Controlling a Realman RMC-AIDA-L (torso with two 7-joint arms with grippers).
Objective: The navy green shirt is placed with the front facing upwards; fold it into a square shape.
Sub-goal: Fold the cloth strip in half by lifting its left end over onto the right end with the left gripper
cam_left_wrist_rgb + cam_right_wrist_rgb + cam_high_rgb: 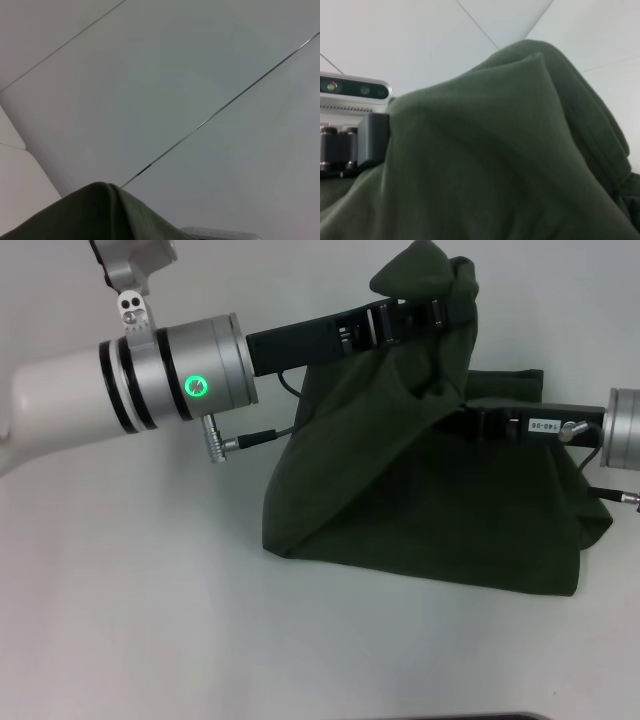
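A small white sticker (541, 426) on the right arm's black end effector (478, 422) body, just behind the fingers, shows upside-down digits, seemingly "140-56". No other readable text appears.

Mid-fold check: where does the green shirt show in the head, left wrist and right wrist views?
Head view: the navy green shirt fills the centre-right, lifted into a peak by both arms.
Left wrist view: one fold at the lower edge.
Right wrist view: it fills most of the picture.
Shared landmark: the raised cloth peak.
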